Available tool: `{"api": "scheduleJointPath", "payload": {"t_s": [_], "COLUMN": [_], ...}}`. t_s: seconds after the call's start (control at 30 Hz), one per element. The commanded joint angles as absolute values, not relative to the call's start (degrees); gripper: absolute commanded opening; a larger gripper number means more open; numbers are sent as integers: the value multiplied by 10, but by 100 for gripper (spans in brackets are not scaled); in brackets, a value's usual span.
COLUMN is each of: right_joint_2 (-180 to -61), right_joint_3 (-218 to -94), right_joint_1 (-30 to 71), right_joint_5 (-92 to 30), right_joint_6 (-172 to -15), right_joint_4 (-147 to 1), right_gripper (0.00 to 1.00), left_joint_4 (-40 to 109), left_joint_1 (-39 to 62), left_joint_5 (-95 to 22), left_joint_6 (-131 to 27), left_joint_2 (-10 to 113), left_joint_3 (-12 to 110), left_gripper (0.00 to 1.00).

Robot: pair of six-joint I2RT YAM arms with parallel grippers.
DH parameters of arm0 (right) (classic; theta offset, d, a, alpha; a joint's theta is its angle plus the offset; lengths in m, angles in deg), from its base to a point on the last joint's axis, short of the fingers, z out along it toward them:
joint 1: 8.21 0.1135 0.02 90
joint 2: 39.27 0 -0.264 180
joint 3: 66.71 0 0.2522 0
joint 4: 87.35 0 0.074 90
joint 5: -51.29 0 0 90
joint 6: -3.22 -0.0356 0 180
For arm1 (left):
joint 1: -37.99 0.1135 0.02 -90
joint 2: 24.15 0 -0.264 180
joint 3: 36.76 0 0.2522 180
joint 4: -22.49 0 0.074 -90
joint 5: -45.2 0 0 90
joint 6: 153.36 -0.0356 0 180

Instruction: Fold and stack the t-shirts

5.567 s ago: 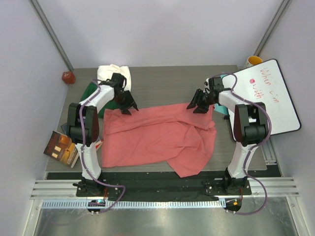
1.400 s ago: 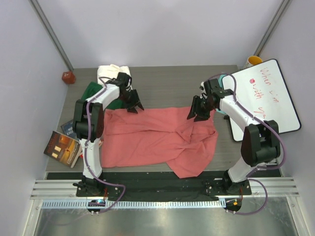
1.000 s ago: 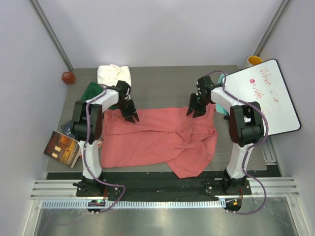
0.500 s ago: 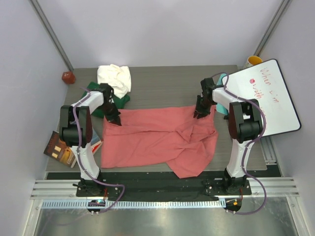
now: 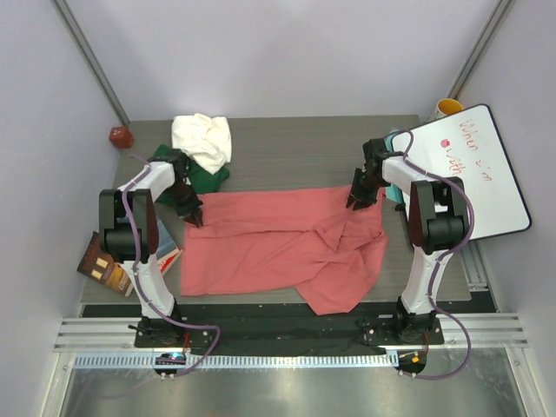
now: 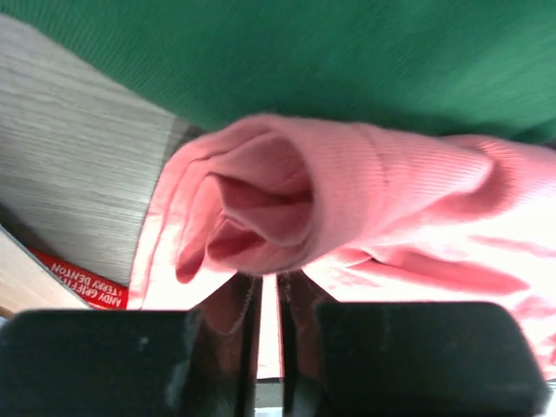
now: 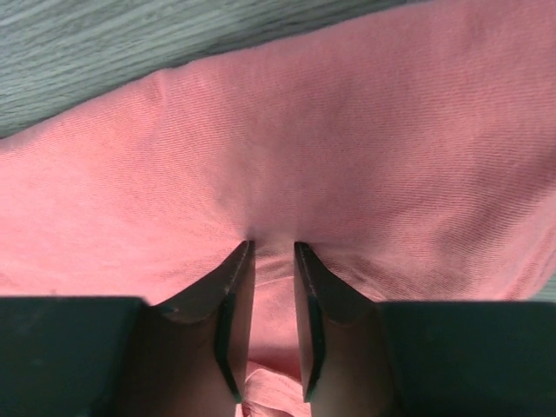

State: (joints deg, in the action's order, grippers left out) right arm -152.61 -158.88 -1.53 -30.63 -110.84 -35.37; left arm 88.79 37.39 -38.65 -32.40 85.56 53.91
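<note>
We pinch the salmon-pink t-shirt (image 5: 278,248) with the left tool nearly closed on cloth at its far-left corner, the right tool (image 5: 359,201) partly open at its far-right corner. It lies spread across the tabletop (image 5: 287,148).

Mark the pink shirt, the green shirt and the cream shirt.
pink shirt (image 5: 261,248), top view, flat middle.
green shirt (image 5: 210,177), top view, exposed right edge.
cream shirt (image 5: 201,139), top view, bundle's middle.

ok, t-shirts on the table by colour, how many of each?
salmon-pink t-shirt: 1
dark green t-shirt: 1
cream-white t-shirt: 1
Total: 3
</note>
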Motion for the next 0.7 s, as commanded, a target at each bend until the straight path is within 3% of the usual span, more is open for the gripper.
{"api": "scheduleJointPath", "payload": {"t_s": [0.0,0.13,0.33,0.67], "right_joint_2": [-1530,-1491,-1426,-1446], "right_joint_3": [-1579,-1602,-1599,-1612], "right_joint_1": [-22,-22,-29,-52], "right_joint_5": [-338,-326,-362,-384], "right_joint_6": [-1098,-1094,-1092,-1099], "right_joint_4": [-345,-333,-331,-330], "right_gripper": [37,45,47,46], "left_joint_4": [899,893,878,858], "left_joint_1": [397,401,401,385], "left_joint_5": [-403,-395,-347,-283], "left_joint_6": [-333,-333,-315,-315], "left_joint_2": [810,794,789,855], "left_joint_3": [533,555,598,642], "left_gripper": [16,23,31,31]}}
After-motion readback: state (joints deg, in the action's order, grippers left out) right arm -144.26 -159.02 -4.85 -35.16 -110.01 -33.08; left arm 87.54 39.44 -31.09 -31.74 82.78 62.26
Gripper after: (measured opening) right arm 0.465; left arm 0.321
